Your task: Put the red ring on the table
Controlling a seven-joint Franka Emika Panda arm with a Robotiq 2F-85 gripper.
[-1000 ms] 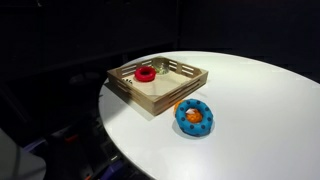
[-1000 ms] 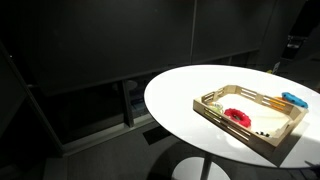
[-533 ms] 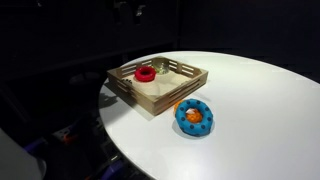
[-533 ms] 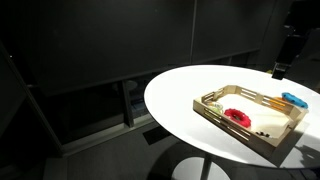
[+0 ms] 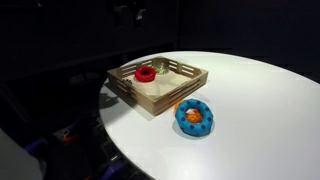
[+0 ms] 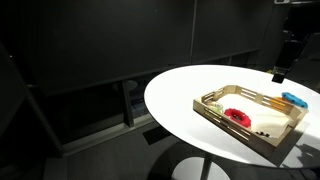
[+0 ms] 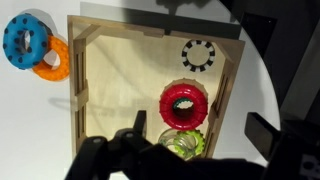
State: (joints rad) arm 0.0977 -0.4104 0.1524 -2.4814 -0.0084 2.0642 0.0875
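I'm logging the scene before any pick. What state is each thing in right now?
red ring: flat in the tray, not gripped, not yet on the table.
green ring: flat in the tray, right beside the red ring.
black toothed ring: flat in the tray, apart.
blue ring: on the table, touching the orange ring.
wooden tray: level on the table.
gripper: open, empty, above the tray.

Robot arm (image 6: 290, 40) with its pincer (image 5: 131, 11) has descended into view above the tray (image 5: 158, 84) within the last second.
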